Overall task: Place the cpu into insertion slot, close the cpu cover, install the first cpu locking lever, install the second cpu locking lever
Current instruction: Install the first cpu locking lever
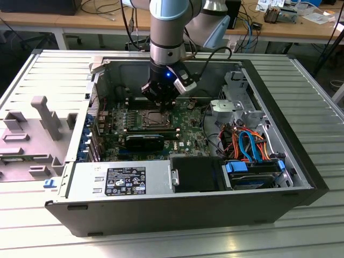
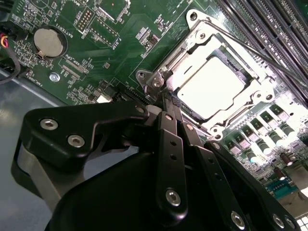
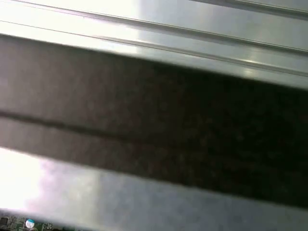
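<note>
Computer case (image 1: 161, 215): one
Robot arm (image 1: 169, 32): one
Gripper (image 1: 162, 107): one
Green board (image 2: 110, 53): one
Silver chip (image 2: 214, 84): one
Metal cover frame (image 2: 192, 36): one
Coin battery (image 2: 48, 41): one
Black card (image 1: 145, 141): one
Power supply box (image 1: 123, 180): one
Grey plastic tray (image 1: 32, 134): one

No legible txt. Black label (image 1: 125, 180) on silver PSU box (image 1: 157, 176), ~7 o'clock in exterior view: print too small. Green board (image 2: 120, 43) silkscreen, second wrist view: unreadable.

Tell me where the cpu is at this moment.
In the second wrist view the cpu sits inside the insertion slot on the green motherboard, framed by the cpu cover, just beyond the gripper.
</note>
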Controlling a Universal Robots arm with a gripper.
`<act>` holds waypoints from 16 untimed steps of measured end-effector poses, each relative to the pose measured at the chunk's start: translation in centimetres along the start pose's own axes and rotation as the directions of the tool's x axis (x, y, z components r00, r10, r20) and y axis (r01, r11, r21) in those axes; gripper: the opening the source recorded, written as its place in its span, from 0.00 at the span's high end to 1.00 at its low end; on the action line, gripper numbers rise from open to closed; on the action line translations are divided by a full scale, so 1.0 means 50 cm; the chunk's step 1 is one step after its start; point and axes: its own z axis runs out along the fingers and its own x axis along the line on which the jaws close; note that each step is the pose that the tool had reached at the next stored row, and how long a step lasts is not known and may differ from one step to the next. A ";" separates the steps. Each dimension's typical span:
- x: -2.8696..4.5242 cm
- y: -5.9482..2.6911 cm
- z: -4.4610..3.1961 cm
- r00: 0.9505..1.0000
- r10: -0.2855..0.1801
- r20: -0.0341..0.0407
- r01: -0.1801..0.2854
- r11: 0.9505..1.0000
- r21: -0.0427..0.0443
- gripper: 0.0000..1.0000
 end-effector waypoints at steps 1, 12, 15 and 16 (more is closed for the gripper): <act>0.000 0.000 0.001 1.000 0.000 0.000 0.000 1.000 0.001 0.89; -0.005 0.000 -0.010 1.000 0.000 0.000 0.000 1.000 0.002 0.89; -0.003 0.000 -0.016 1.000 0.000 0.000 0.000 1.000 0.002 0.89; 0.002 0.001 -0.017 1.000 0.000 0.001 0.000 1.000 0.002 0.89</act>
